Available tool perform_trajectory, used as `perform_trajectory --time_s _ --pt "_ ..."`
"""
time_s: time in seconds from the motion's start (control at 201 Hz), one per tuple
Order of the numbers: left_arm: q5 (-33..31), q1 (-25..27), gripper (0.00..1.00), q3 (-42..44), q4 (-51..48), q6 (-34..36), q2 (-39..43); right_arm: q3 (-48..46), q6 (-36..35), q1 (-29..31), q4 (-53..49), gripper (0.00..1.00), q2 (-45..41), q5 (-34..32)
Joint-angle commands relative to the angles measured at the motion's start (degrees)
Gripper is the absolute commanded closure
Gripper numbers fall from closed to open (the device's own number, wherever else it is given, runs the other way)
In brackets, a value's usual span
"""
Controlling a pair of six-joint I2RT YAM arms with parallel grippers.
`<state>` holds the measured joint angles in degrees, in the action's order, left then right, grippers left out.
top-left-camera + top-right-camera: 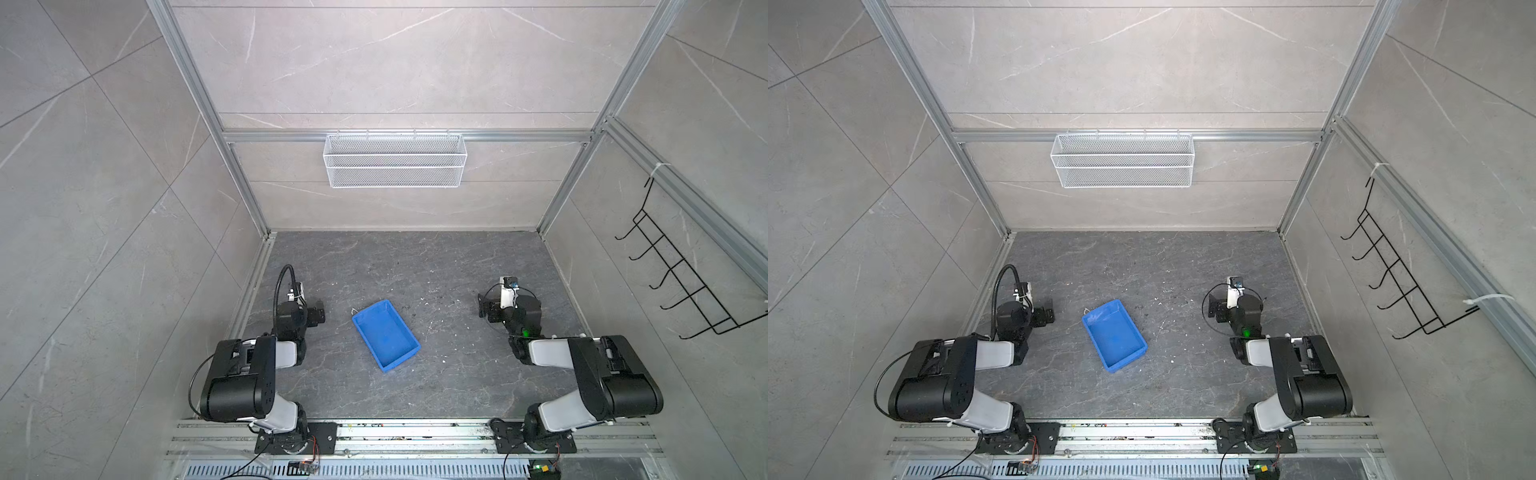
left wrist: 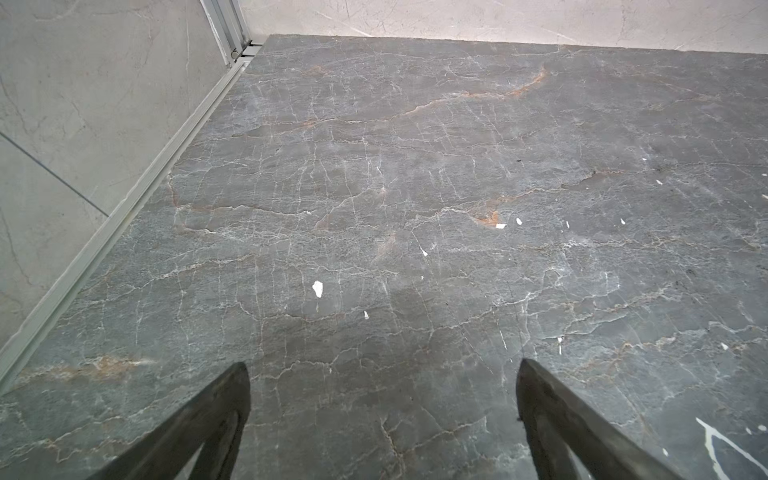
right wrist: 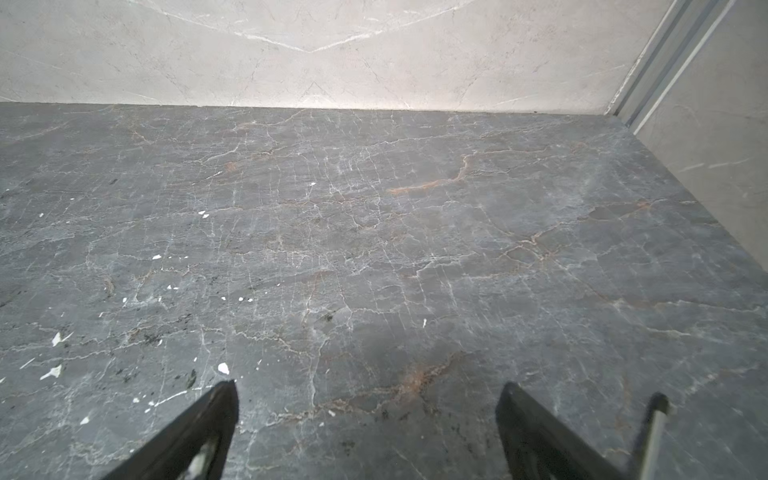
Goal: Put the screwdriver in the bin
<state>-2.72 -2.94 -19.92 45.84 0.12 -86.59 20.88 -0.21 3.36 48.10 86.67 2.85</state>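
Observation:
The bin, a shallow bright blue tray, lies at an angle in the middle of the dark stone tabletop, and its inside looks bare. The screwdriver is out of view in every frame. My left gripper rests low on the left of the bin, apart from it. In the left wrist view it stands open over bare stone. My right gripper sits on the bin's right, also apart. Its wrist view shows it open with nothing between the fingers.
A long white wire-mesh basket hangs on the back wall. A black wire hook rack is fixed to the right wall. Aluminium frame rails edge the tabletop, and small white flecks dot the stone.

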Motion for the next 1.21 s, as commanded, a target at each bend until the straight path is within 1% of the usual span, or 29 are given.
perform_trajectory --time_s 0.0,0.696,0.821,0.99,1.204 --pt "-0.13 -0.24 0.00 -0.96 2.11 -0.65 0.54 0.21 -0.67 0.34 1.11 0.01 0.25 0.57" --pt "-0.14 -0.31 0.00 -0.86 2.26 -0.65 0.55 0.21 -0.72 0.29 1.17 0.01 0.25 0.54" --pt "-1.04 -0.20 0.00 -0.80 2.25 -0.65 0.76 0.03 -0.68 0.25 1.39 0.01 0.02 0.51" --pt "-1.80 -0.21 0.00 -2.48 -3.65 -0.84 4.74 0.57 -0.88 0.26 -0.86 0.01 -2.03 1.41" --pt "0.10 0.11 0.00 -2.67 -11.13 0.86 11.93 -0.41 -0.26 0.23 -5.51 0.01 -9.29 0.97"
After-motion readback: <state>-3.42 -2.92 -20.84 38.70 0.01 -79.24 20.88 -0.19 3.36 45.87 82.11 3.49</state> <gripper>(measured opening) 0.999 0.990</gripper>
